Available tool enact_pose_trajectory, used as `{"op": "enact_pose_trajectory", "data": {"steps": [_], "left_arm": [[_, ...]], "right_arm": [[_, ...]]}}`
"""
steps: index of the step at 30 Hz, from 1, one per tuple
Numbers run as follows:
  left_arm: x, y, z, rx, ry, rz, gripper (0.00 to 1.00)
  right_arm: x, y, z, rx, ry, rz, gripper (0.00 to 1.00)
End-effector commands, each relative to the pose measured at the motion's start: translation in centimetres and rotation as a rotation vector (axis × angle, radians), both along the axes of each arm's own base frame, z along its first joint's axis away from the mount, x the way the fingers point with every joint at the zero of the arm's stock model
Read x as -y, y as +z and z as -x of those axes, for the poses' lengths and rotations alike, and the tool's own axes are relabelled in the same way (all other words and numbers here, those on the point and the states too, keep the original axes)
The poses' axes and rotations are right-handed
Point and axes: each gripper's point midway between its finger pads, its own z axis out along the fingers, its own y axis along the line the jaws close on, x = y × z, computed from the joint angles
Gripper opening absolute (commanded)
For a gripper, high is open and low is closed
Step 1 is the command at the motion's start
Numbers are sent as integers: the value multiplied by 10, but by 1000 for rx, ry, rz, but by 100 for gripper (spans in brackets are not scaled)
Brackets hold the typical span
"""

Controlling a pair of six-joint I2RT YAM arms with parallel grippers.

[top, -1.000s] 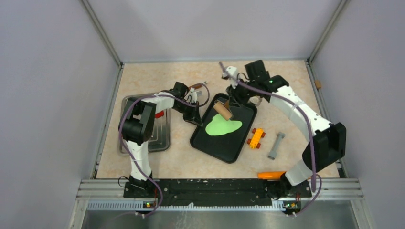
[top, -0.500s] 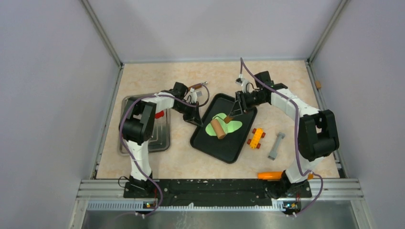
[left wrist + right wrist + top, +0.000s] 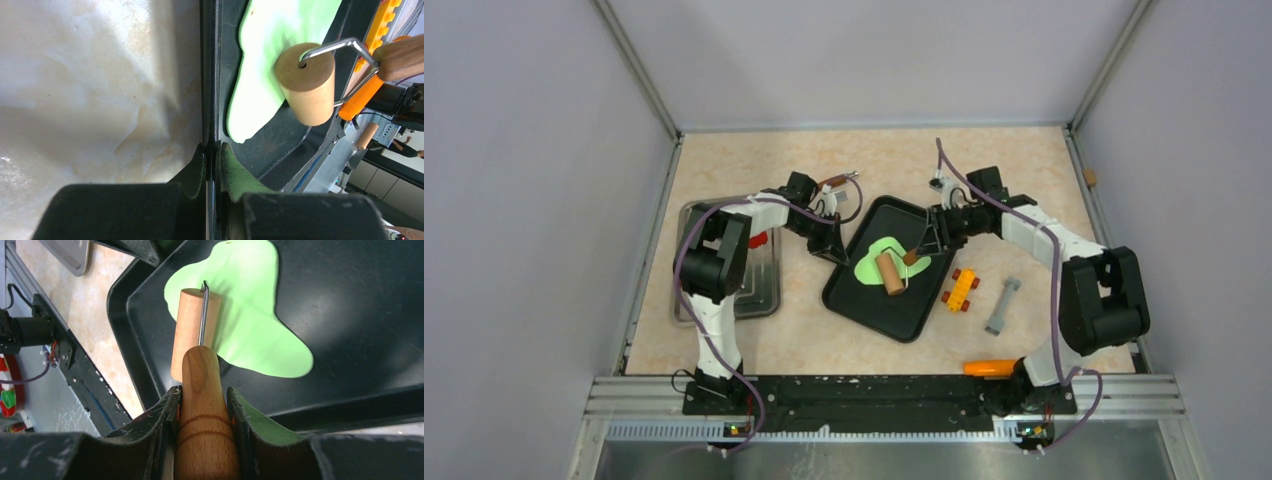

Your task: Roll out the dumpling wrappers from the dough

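Observation:
The dough [image 3: 867, 264] is a flattened lime-green blob in a black tray [image 3: 894, 312]. My right gripper [image 3: 923, 249] is shut on the wooden handle [image 3: 201, 385] of a small rolling pin. Its wooden drum [image 3: 889, 271] rests on the near edge of the dough [image 3: 250, 305], as the right wrist view shows [image 3: 194, 327]. My left gripper [image 3: 835, 249] is shut on the tray's left rim [image 3: 210, 95]. From the left wrist view the dough [image 3: 260, 65] and drum [image 3: 306, 82] lie just ahead of that gripper [image 3: 212, 150]. No round wrapper discs are in view.
A metal tray [image 3: 759, 290] holding a red piece [image 3: 759, 238] sits by the left arm. A yellow-and-red toy brick [image 3: 961, 289], a grey tool [image 3: 1002, 305] and an orange object [image 3: 991, 367] lie right of the black tray. A wooden-handled tool [image 3: 839, 182] lies behind the left gripper.
My right gripper has brought the rolling pin down from the tray's far edge and rolled it across the dough toward the near side. The left gripper has stayed on the rim.

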Motion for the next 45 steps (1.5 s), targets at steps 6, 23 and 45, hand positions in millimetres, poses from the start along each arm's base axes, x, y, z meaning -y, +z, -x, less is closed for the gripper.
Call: {"op": "enact_pose_trajectory", "data": {"steps": [6, 23, 45], "left_arm": [[3, 1, -8, 1, 6, 16, 0], [5, 0, -10, 2, 8, 22, 0], [10, 0, -5, 0, -19, 26, 0]], "right_arm": [[114, -44, -18, 45, -230, 347, 0], [175, -39, -25, 49, -415, 407, 0], [70, 105, -54, 166, -227, -169, 0]]}}
